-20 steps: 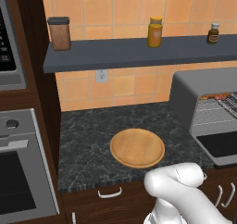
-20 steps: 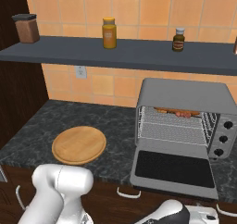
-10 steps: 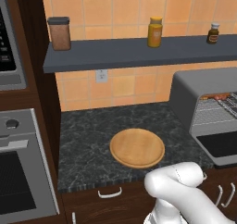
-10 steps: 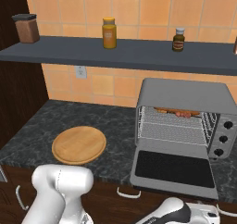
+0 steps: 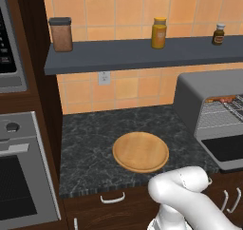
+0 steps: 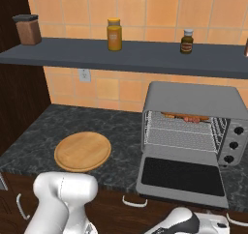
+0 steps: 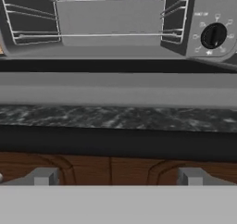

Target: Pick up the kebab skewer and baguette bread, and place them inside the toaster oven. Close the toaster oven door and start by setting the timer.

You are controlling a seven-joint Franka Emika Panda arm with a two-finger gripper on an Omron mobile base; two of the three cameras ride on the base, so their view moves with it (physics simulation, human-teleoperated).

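Grey toaster oven [image 6: 193,102] stood loaded, its door [image 6: 182,176] down flat.
We saw skewer and bread [image 6: 186,117] on the upper rack; our gripper [image 7: 118,180], fingers spread and empty, sat low below the counter edge. We judged it best to rise under the door's near lip, push it squarely shut, then turn 1 dial [image 7: 213,35].

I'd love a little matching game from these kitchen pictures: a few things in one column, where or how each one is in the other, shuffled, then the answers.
Things:
1. toaster oven door
2. round wooden board
3. yellow jar
4. food

Places or states:
A. on the shelf above the counter
B. on the top rack inside the toaster oven
C. folded down, open
D. flat on the dark counter, left of the toaster oven

Pairs: 1-C, 2-D, 3-A, 4-B
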